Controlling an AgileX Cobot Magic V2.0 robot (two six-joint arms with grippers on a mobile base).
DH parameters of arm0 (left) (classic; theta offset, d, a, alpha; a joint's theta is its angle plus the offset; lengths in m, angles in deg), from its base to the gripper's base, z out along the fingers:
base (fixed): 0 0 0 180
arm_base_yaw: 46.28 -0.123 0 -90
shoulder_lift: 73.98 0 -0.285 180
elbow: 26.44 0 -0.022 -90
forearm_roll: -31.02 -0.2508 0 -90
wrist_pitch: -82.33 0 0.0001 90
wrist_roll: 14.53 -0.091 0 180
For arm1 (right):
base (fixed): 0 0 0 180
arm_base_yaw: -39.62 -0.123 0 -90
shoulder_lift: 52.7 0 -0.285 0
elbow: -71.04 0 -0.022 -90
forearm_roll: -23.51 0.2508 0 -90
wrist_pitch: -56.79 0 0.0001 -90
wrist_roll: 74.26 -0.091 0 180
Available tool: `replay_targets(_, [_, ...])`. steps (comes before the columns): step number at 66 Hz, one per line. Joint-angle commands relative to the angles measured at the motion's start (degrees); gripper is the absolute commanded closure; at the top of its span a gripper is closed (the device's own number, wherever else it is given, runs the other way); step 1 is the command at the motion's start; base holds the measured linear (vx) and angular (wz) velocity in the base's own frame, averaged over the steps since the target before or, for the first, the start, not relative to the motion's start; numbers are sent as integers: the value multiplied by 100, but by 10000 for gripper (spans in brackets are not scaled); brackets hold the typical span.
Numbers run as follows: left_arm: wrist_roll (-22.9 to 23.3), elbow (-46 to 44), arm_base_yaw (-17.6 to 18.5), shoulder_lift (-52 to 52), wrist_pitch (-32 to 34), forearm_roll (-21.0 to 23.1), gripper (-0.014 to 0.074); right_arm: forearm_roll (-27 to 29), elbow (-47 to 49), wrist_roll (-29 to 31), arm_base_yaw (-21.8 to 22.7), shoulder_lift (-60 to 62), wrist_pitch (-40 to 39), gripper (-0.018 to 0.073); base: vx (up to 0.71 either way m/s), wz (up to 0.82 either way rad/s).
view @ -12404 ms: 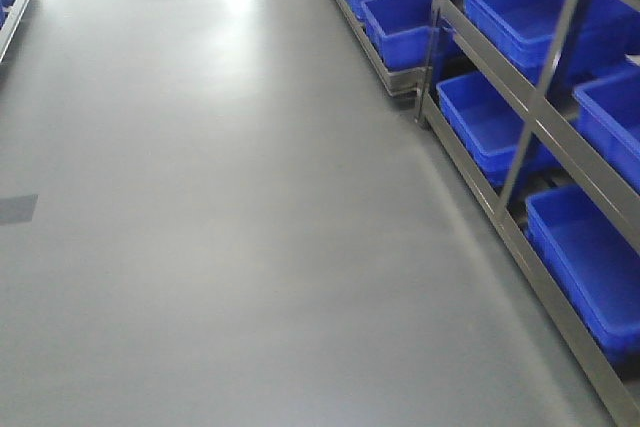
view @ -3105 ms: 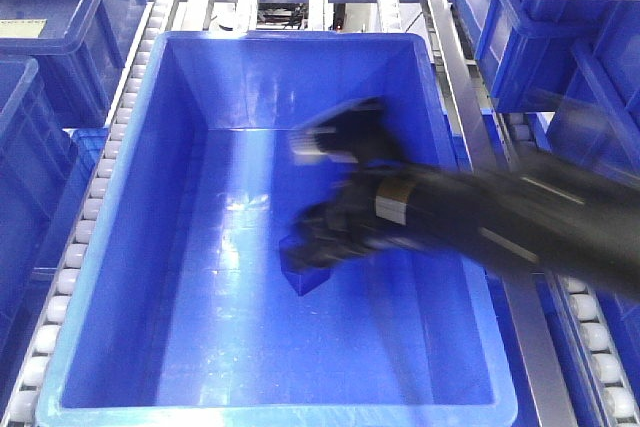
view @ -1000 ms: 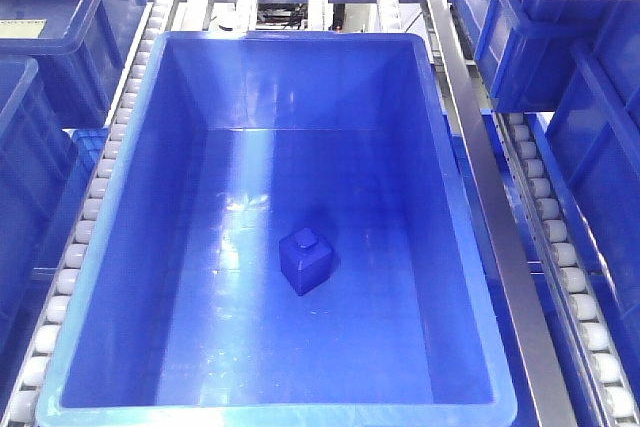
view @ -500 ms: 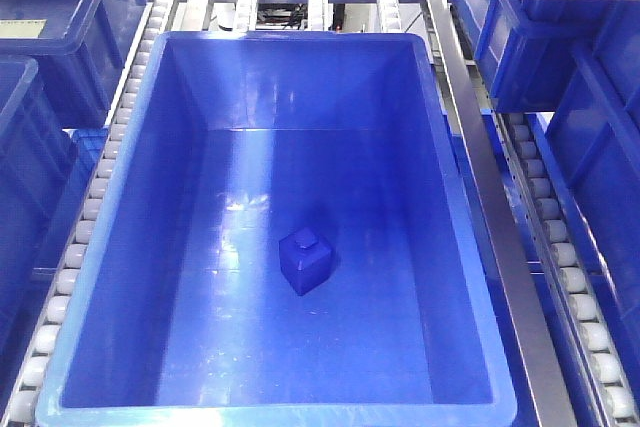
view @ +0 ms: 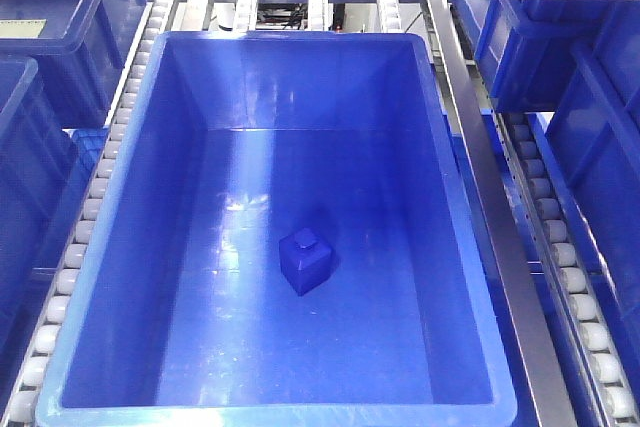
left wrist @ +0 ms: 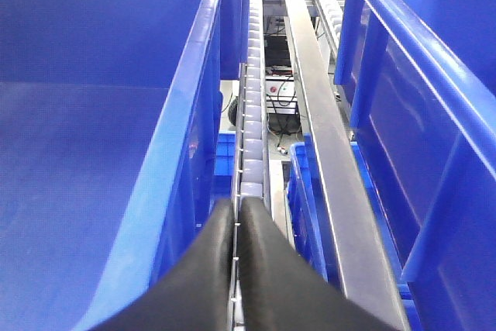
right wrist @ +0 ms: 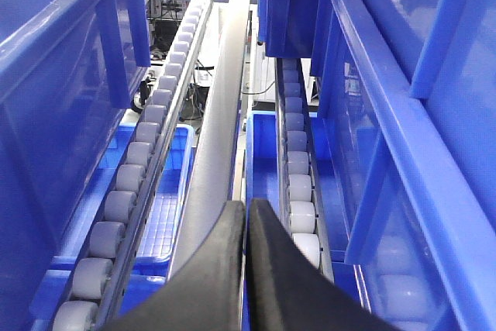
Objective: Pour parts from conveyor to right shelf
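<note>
A small blue part [view: 305, 260] sits alone on the floor of a large blue bin [view: 120, 247] on the right shelf [view: 480, 197]. Left gripper [left wrist: 235, 226] and right gripper [right wrist: 246, 226], jaws clenched and empty, hover over the roller tracks [right wrist: 124, 184] beside neighbouring bins.

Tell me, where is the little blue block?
In the front view, the small blue plastic block sits upright on the floor of the big blue plastic bin, near the middle.

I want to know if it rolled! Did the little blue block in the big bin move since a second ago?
No. The little blue block sits at the same spot on the floor of the big bin, stud up, just as it did a second ago.
</note>
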Motion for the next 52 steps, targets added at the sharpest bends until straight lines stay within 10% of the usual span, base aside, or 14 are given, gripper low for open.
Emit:
replay_targets(1, [49, -110, 8, -77, 407, 45, 602, -20, -53, 5, 47, 53, -463, 568, 0, 0])
replay_targets(52, [49, -110, 8, -77, 407, 45, 602, -20, -53, 5, 47, 53, -463, 568, 0, 0])
